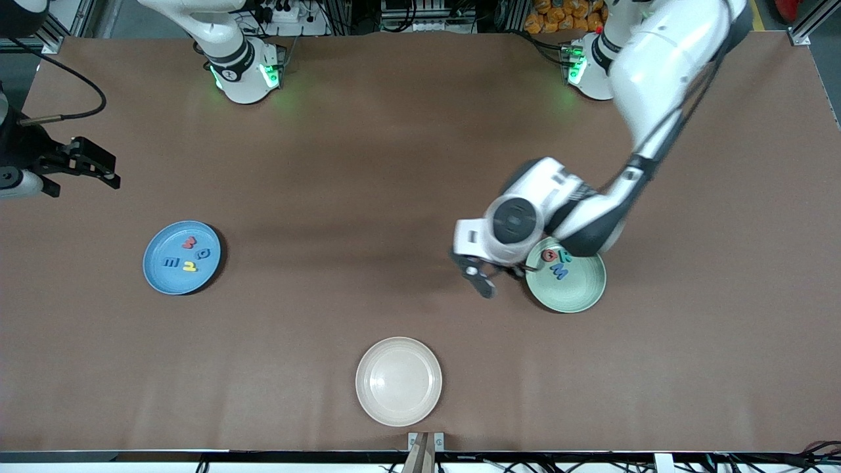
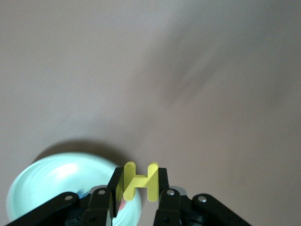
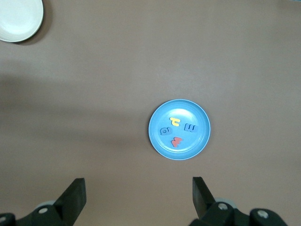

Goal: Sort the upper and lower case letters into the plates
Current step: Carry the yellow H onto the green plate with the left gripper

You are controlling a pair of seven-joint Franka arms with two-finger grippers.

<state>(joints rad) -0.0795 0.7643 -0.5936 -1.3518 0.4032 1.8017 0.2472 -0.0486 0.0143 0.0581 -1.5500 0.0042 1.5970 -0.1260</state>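
My left claw [image 2: 136, 188] pinches a flat yellow foam capital H [image 2: 140, 181] just beside the pale mint green round plate [image 1: 578, 289], where capitals seem to belong, while my right claw [image 3: 138, 197] waits wide above the desk [image 1: 368, 197] near the mid blue round plate [image 1: 161, 276].

Glossy plates [image 1: 182, 279] on a smooth matt brown table [image 1: 368, 197].

White arms, black tools
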